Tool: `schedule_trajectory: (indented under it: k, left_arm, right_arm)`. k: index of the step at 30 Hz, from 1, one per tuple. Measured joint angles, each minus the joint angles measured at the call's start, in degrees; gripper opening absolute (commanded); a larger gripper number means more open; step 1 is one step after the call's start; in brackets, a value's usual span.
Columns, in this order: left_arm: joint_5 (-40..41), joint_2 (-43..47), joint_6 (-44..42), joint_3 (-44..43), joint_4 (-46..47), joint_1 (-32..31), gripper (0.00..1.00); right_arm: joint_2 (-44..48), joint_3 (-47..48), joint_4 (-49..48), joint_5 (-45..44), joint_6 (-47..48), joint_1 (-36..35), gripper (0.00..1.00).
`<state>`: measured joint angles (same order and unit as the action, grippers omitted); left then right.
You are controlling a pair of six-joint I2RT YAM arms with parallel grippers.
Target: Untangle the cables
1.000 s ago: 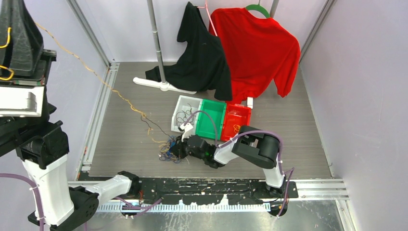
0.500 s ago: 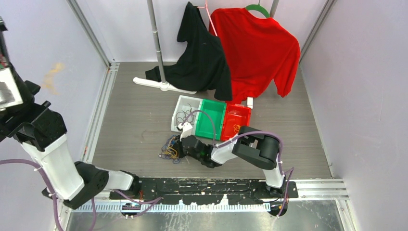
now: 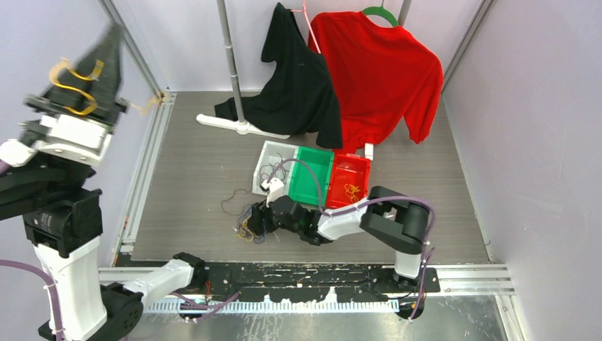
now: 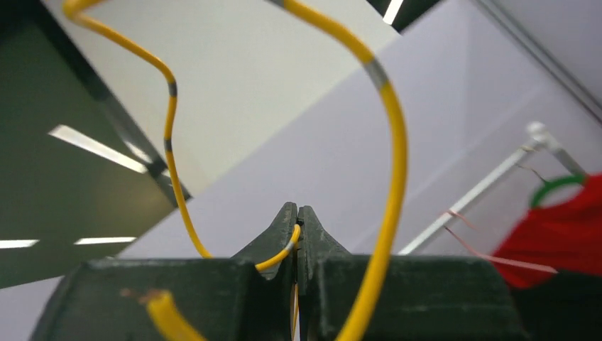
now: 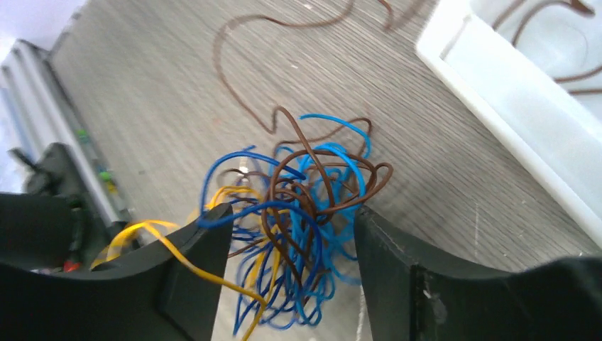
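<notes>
- I am pinching a yellow cable [image 4: 389,142] between my left fingers [image 4: 278,238], which are closed tight on it; its free length is looping upward in a springy arc.
- My left arm is reaching high at the left side, well apart from the remaining wires.
- My right fingers [image 5: 192,284] are standing spread, straddling the tangle [image 5: 298,213] of blue, brown and yellow strands without clamping it.
- The tangle is lying on the surface [image 3: 192,163] near the white bin [image 5: 511,106]; one brown strand [image 5: 241,85] is trailing loose beyond it.
- My right arm is stretching low and leftward, with the wrist near the surface.
- Judgement: the wires are looking light, thin and springy, and are holding their bends. Hard pulling is likely to tighten knots. The best hold is appearing to be a single protruding loop or free end at the clump's rim, not its dense middle.
</notes>
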<state>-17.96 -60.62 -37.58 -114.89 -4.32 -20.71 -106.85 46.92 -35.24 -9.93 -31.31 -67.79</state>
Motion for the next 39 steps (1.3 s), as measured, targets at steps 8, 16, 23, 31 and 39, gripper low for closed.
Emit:
schedule_trajectory:
  k: [8, 16, 23, 31, 39]
  left_arm:
    - [-12.5, 6.0, 10.7, 13.7, -14.5, 0.0, 0.00]
    - [-19.5, 8.5, 19.9, 21.8, -23.4, 0.0, 0.00]
    - [-22.4, 9.7, 25.6, 24.7, -25.9, 0.0, 0.00]
    - [-24.2, 10.1, 29.0, 24.9, -26.4, 0.0, 0.00]
    - [-25.3, 9.8, 32.2, 25.0, -26.2, 0.0, 0.00]
  right_arm:
    - [14.6, 3.2, 11.6, 6.5, 8.1, 0.0, 0.81]
    - [25.6, 5.5, 22.1, 8.7, 19.3, 0.0, 0.82]
    - [30.4, 8.8, 25.0, 13.9, 24.3, 0.4, 0.84]
    - [30.4, 10.4, 22.1, 16.7, 24.6, 0.4, 0.85]
    - [24.6, 10.7, 7.8, 16.4, 22.4, 0.4, 0.87]
